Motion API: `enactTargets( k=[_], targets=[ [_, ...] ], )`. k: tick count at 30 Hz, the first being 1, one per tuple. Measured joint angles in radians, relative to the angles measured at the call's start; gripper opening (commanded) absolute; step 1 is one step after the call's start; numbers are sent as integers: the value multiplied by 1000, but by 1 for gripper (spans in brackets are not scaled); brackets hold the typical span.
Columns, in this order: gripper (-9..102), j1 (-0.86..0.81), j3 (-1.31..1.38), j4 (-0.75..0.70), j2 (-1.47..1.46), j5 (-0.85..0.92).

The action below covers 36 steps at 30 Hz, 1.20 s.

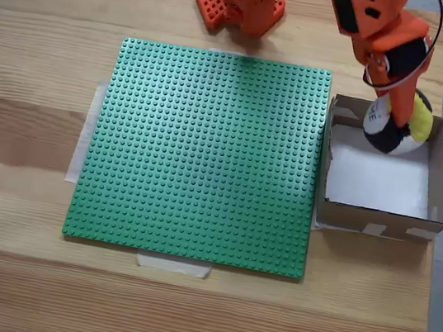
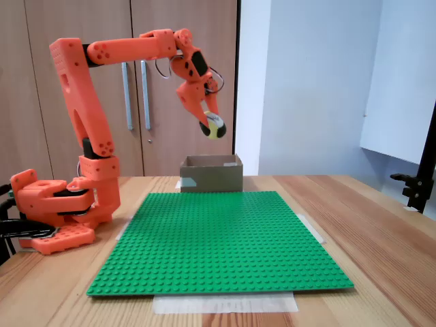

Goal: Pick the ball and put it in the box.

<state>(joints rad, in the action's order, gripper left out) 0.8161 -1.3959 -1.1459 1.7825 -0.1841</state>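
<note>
Gripper (image 2: 212,126) clamping ball (image 1: 396,125), raised above box (image 2: 212,174), beside green baseplate (image 1: 202,155)

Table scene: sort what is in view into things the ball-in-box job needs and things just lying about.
Part of the job:
- ball, held in the claw, up in the air over the box
- box, at the green plate's edge

Just lying about:
- green studded baseplate, taped to the table
- wooden cabinet doors behind

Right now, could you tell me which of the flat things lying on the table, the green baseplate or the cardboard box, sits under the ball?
The box: the gripper holds the ball above it, off to one side of the green baseplate.
</note>
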Motion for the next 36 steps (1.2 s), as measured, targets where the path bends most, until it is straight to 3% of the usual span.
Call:
enactTargets(
  k=[15, 36],
  targets=[
    [-1, 15, -11, 41, -198, 15],
    [0, 18, -172, 176, -204, 18]
  ],
)
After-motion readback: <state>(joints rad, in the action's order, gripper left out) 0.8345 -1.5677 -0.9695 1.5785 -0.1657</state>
